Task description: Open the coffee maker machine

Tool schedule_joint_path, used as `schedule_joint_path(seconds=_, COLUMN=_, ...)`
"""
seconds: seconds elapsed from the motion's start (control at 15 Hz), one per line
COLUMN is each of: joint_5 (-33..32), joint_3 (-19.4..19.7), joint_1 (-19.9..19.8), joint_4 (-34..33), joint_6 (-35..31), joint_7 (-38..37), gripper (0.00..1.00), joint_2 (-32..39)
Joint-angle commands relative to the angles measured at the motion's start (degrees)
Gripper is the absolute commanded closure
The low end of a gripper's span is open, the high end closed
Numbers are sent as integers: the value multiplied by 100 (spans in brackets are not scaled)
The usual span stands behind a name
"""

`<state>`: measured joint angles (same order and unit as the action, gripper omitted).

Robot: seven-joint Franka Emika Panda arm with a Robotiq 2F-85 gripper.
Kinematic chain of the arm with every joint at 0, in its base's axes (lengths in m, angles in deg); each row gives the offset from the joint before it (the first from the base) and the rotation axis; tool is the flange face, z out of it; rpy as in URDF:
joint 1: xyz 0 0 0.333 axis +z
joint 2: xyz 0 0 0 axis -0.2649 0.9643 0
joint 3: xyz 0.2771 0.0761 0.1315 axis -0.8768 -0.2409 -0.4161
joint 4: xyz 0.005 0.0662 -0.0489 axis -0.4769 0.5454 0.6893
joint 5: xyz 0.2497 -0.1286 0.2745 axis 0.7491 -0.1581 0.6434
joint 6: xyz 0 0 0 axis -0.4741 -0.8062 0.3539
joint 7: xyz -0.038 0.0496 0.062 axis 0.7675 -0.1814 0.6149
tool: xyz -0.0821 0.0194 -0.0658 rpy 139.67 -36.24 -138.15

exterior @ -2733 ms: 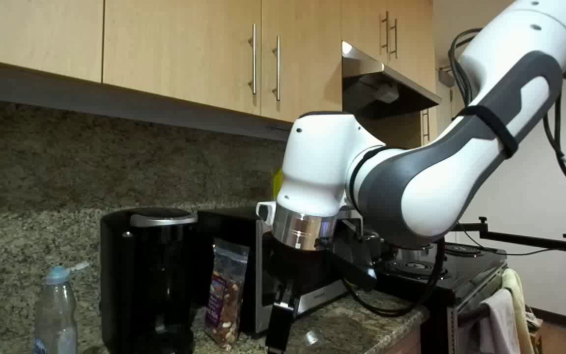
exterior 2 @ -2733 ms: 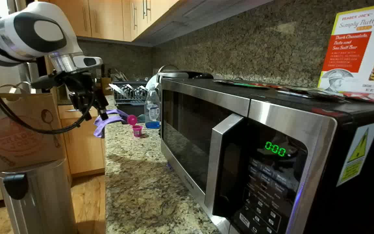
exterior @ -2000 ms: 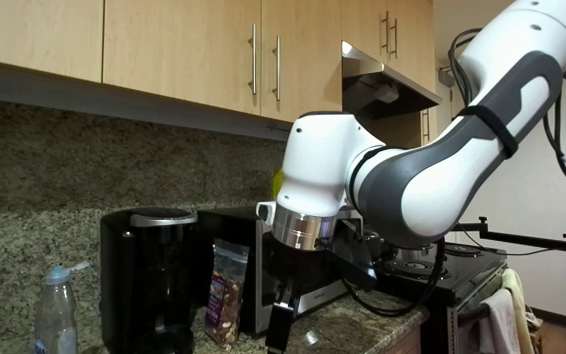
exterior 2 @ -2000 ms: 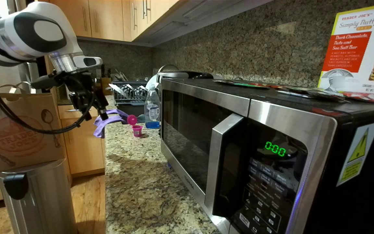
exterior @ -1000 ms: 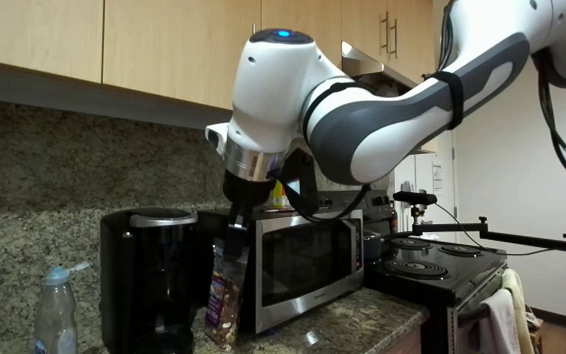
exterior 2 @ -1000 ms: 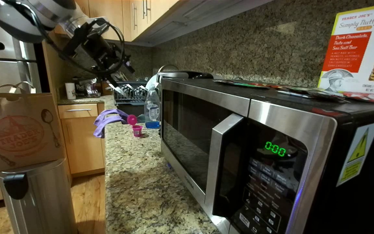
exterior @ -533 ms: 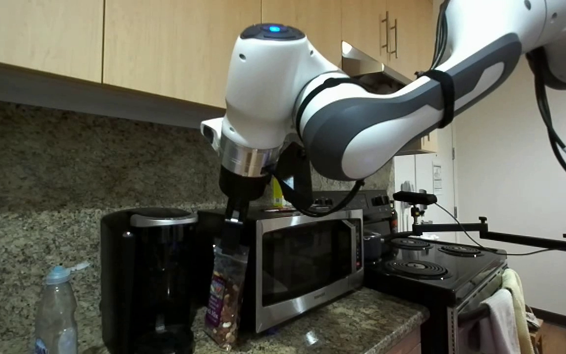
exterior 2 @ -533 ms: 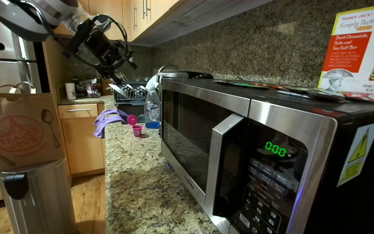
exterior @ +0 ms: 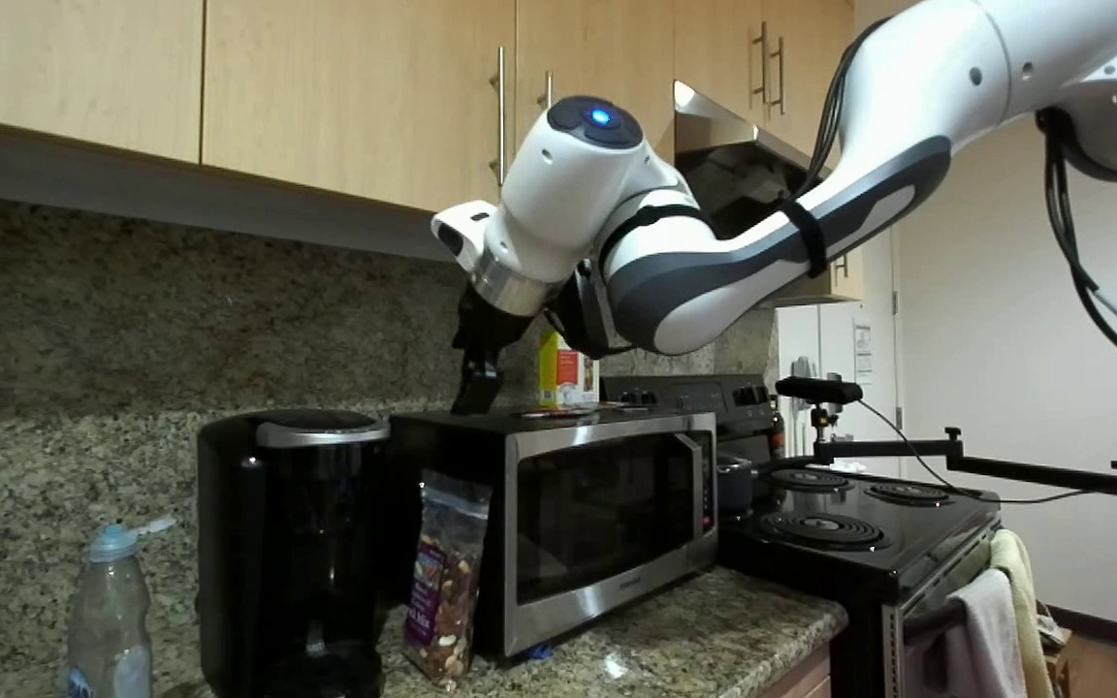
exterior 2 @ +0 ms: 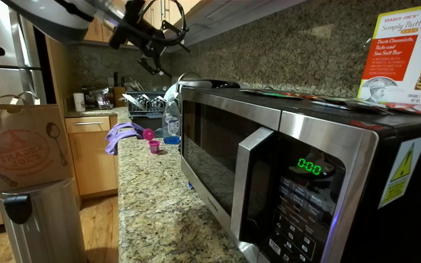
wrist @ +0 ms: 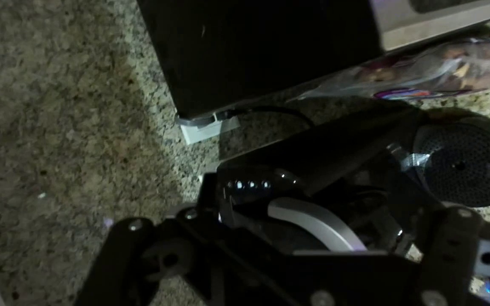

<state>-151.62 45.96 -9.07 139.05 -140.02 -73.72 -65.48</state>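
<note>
The coffee maker machine is tall and glossy black and stands left of the microwave. Its lid looks shut, with a silver curved handle at the front. Over the microwave in an exterior view only its top shows. In the wrist view the coffee maker and its silver handle lie below the gripper. My gripper is tilted, higher than the lid and to its right in the picture. It also shows in an exterior view, fingers apart with nothing between them.
The stainless microwave stands beside the coffee maker. A nut bag leans between them at the front. A clear bottle stands on the left. Wall cabinets hang above. A pink pod cup sits on the counter.
The arm has risen from low in front of the microwave and swung back toward the wall. The gripper has tilted and now hangs above the coffee maker area. The coffee maker has not moved.
</note>
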Motion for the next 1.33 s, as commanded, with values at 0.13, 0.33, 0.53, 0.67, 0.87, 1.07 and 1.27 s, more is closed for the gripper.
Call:
schedule_joint_path(seconds=0.13, joint_5=166, joint_3=-47, joint_1=-94, joint_4=-314, joint_6=-1484, joint_7=1180, gripper=0, joint_2=454)
schedule_joint_path(seconds=0.33, joint_5=429, joint_3=-75, joint_1=-155, joint_4=-179, joint_6=-2271, joint_7=1984, gripper=0, joint_2=587)
schedule_joint_path(seconds=0.53, joint_5=572, joint_3=-51, joint_1=-200, joint_4=-131, joint_6=-2588, joint_7=2545, gripper=0, joint_2=682)
schedule_joint_path(seconds=0.67, joint_5=460, joint_3=0, joint_1=-196, joint_4=-297, joint_6=-2508, joint_7=2666, gripper=0, joint_2=776)
schedule_joint_path(seconds=0.87, joint_5=427, joint_3=64, joint_1=-97, joint_4=-224, joint_6=-2369, joint_7=2359, gripper=0, joint_2=724)
schedule_joint_path(seconds=1.07, joint_5=428, joint_3=64, joint_1=-85, joint_4=-224, joint_6=-2368, joint_7=2357, gripper=0, joint_2=731)
schedule_joint_path(seconds=1.27, joint_5=428, joint_3=64, joint_1=-84, joint_4=-224, joint_6=-2368, joint_7=2357, gripper=0, joint_2=732)
